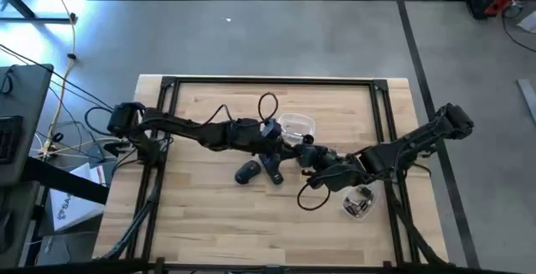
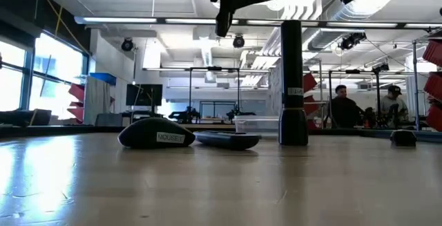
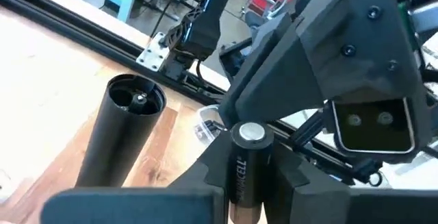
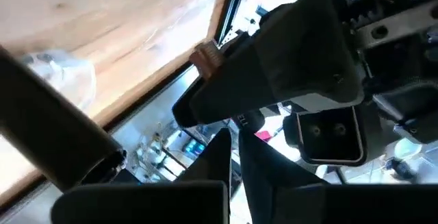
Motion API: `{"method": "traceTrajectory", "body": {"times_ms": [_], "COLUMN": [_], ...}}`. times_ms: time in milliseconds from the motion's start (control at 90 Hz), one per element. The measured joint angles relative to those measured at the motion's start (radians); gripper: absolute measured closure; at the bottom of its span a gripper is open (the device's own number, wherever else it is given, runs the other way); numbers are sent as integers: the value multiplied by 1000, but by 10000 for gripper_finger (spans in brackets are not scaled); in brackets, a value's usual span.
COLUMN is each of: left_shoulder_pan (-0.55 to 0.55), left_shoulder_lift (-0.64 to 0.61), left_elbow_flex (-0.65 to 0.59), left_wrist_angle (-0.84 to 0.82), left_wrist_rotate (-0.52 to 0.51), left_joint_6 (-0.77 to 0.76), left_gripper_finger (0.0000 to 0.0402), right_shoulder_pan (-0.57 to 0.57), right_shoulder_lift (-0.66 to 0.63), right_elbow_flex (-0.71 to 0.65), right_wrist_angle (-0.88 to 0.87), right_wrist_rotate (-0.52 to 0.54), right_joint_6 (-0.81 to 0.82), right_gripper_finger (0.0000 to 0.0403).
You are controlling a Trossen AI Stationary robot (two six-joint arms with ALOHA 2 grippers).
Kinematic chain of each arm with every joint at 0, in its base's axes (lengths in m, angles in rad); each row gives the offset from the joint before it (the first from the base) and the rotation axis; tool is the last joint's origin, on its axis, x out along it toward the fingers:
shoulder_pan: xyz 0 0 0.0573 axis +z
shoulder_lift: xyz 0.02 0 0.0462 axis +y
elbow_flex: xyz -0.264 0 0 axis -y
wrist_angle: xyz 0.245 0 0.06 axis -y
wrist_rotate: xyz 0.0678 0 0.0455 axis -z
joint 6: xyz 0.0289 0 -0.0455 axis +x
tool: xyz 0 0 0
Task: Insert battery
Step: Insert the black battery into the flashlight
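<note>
My left gripper (image 1: 285,146) hangs over the table's middle, shut on a black and copper battery (image 3: 245,172). My right gripper (image 1: 308,158) faces it from the table's right, its fingers (image 4: 212,169) together close to the battery. A black tube (image 3: 126,131) stands upright on the table beside them, open end up (image 2: 293,81). A dark mouse (image 2: 157,136) lies on the table nearer the front, with a flat dark remote control beside it. My left gripper pinches the battery's black body (image 3: 241,183) between its two fingers (image 3: 198,179). The battery lies across the fingers, its silver end (image 3: 250,133) sticking out past them, lifted clear of the table. My right gripper is next to that end; I cannot tell whether it touches.
A clear plastic tub (image 1: 297,126) sits just beyond the grippers, another clear tub (image 1: 358,203) with small parts near the right front. A black frame rail (image 1: 385,131) runs along the table's sides. People stand far off in the room behind (image 2: 342,105).
</note>
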Motion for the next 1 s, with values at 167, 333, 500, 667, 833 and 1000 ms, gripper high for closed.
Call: {"method": "traceTrajectory", "body": {"times_ms": [167, 333, 500, 667, 833, 1000], "left_shoulder_pan": [-8, -23, -43, -30, 29, 56], "left_shoulder_lift": [0, -18, -19, 10, 73, 181], "left_elbow_flex": [0, 0, 0, 0, 19, 113], "left_wrist_angle": [-28, -26, -12, 132, 246, 248], "left_wrist_rotate": [-49, -97, -135, -170, -171, -170], "left_joint_6": [91, 206, 317, 418, 477, 523], "left_gripper_finger": [377, 377, 377, 377, 377, 377], "right_shoulder_pan": [1, 1, 0, -45, -67, -104], "right_shoulder_lift": [1, -23, -156, -363, -576, -734], "right_elbow_flex": [-1, -1, -1, -32, -237, -497], "right_wrist_angle": [52, 37, -77, -137, -12, 200], "right_wrist_rotate": [80, 110, -33, -359, -438, -458], "right_joint_6": [138, 426, 841, 1209, 1304, 1319], "right_gripper_finger": [403, 403, 403, 403, 403, 403]}}
